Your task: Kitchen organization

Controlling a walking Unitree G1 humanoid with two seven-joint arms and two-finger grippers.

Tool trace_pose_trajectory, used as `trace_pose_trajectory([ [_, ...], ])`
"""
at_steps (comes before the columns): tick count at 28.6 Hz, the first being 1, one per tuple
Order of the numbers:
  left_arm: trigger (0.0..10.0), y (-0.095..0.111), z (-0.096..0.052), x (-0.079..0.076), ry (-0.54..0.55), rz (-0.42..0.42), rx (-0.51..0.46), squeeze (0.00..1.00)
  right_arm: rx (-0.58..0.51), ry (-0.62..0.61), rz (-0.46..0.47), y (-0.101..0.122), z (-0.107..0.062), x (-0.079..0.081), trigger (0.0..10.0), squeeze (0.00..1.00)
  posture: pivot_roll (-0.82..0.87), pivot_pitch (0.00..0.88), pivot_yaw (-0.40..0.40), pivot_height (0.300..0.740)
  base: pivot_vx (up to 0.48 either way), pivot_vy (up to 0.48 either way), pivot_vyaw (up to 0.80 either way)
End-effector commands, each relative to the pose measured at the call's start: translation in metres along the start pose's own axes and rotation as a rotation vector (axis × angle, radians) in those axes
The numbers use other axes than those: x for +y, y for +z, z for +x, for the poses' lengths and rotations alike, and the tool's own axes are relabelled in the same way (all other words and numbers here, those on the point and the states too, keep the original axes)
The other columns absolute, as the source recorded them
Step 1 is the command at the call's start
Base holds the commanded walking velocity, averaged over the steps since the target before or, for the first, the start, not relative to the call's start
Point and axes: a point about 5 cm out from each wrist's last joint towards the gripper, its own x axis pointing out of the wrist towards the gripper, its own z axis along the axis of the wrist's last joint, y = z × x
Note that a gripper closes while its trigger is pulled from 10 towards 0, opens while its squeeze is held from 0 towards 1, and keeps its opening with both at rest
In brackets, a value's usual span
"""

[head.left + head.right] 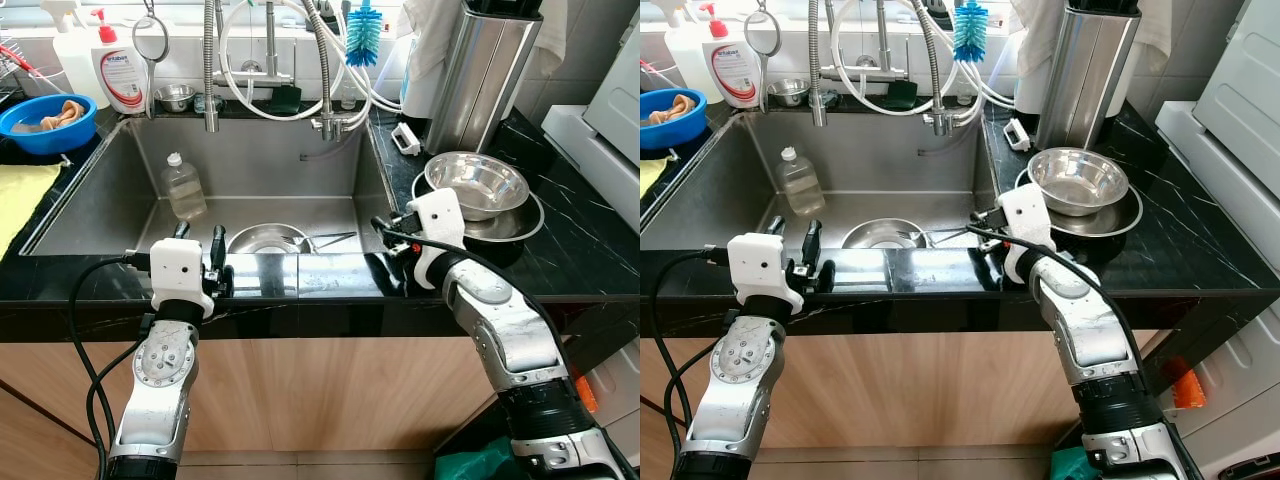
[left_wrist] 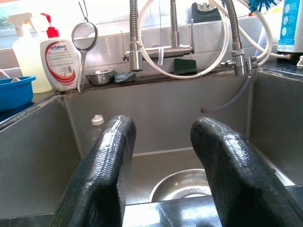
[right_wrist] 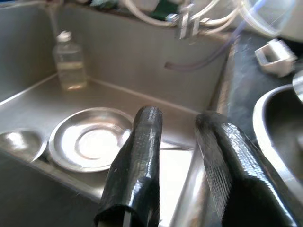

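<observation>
Little looks done: both the left hand and right hand hover with fingers apart at lower centre, plate and bottle still in the sink.

We face a black marbled counter with a steel sink sunk into it, and pale wood cabinet fronts below. Behind the sink runs a white tiled wall with a tap and looping white hoses. A white appliance stands at the counter's right end. Daylight glints on the steel and the counter's front edge.
</observation>
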Motion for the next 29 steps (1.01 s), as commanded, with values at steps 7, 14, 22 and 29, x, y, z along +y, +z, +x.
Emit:
trace_pose_trajectory([
  [7,10.0,-0.01,-0.004,0.0,0.006,-0.007,0.058,0.0,-0.103,-0.154,-0.057,0.042,-0.002,-0.038,10.0,1.0,-0.08,0.02,-0.03,0.706,0.0,0.0,0.0],
  [14,10.0,-0.011,-0.004,0.0,0.005,-0.007,0.061,0.0,-0.071,-0.114,-0.107,0.05,0.001,-0.05,10.0,1.0,-0.09,0.021,-0.024,0.706,0.0,0.0,0.0],
  [22,10.0,-0.011,-0.003,0.0,-0.005,-0.01,0.065,0.0,0.017,-0.044,-0.181,0.047,0.002,-0.062,10.0,1.0,-0.09,0.019,-0.019,0.706,0.0,0.0,0.0],
  [29,10.0,-0.011,-0.003,-0.001,-0.009,-0.01,0.064,0.0,0.101,-0.058,-0.246,0.043,0.003,-0.079,10.0,0.0,-0.09,0.012,-0.013,0.706,0.0,0.0,0.0],
])
